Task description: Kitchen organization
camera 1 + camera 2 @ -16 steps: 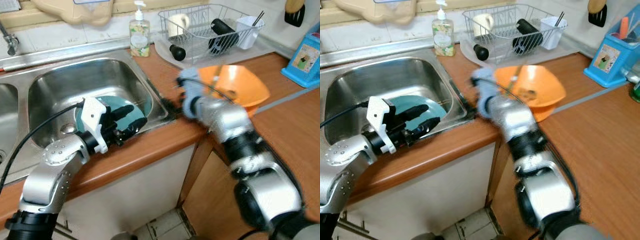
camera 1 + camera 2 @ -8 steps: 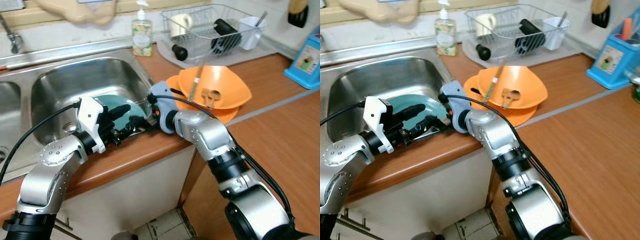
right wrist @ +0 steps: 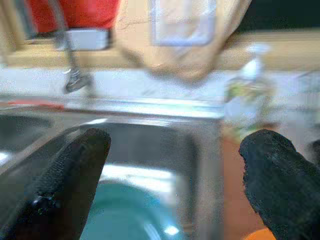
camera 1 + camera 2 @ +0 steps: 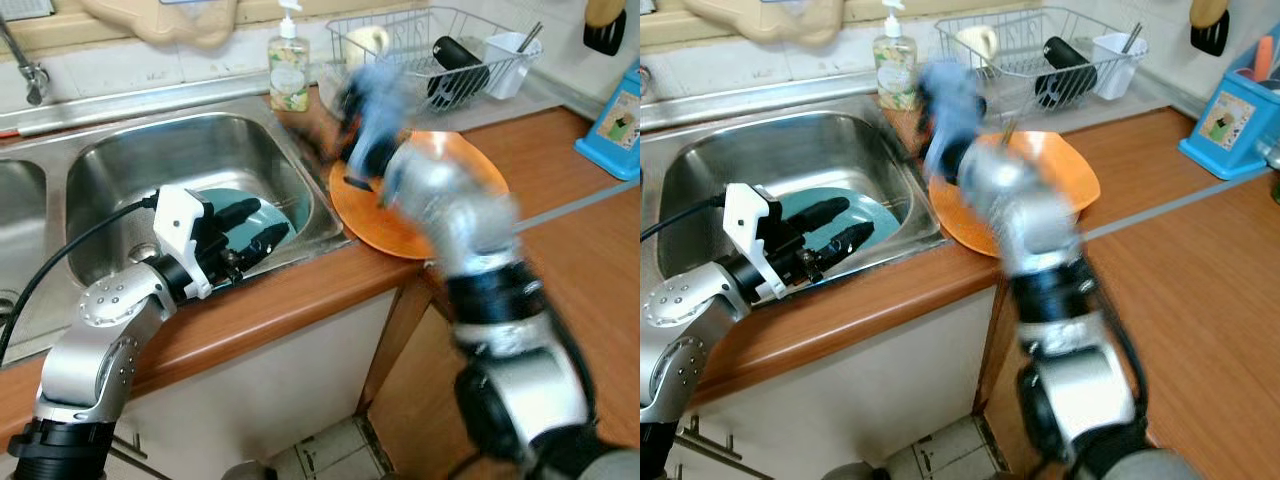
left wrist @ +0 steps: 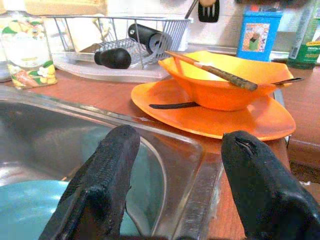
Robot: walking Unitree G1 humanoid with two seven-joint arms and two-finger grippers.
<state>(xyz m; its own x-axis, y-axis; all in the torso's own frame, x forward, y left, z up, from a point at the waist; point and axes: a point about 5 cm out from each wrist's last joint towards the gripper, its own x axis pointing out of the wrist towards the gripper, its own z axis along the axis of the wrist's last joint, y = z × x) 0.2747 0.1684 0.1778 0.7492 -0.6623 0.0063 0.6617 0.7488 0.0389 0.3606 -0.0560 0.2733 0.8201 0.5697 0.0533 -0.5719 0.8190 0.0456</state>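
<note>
A teal plate (image 4: 262,212) lies in the steel sink (image 4: 190,160). My left gripper (image 4: 272,220) hovers just above the plate's near edge, open with nothing between its fingers. On the counter beside the sink an orange bowl (image 5: 225,82) sits on an orange plate (image 5: 215,117), with a wooden utensil (image 5: 210,71) leaning across the bowl. My right arm (image 4: 440,210) is blurred by motion and lifted over the orange plate. In the right wrist view my right gripper (image 3: 175,145) stands wide open, looking across the sink at the teal plate (image 3: 135,210).
A soap bottle (image 4: 288,65) stands behind the sink corner. A wire dish rack (image 4: 430,50) holds a cup and a black bottle at the back. A blue box (image 4: 615,120) sits far right, and a faucet (image 3: 74,75) behind the sink.
My right arm has swung up and back from the sink's right rim, over the orange dishes toward the soap bottle and rack. My left gripper has hardly moved.
</note>
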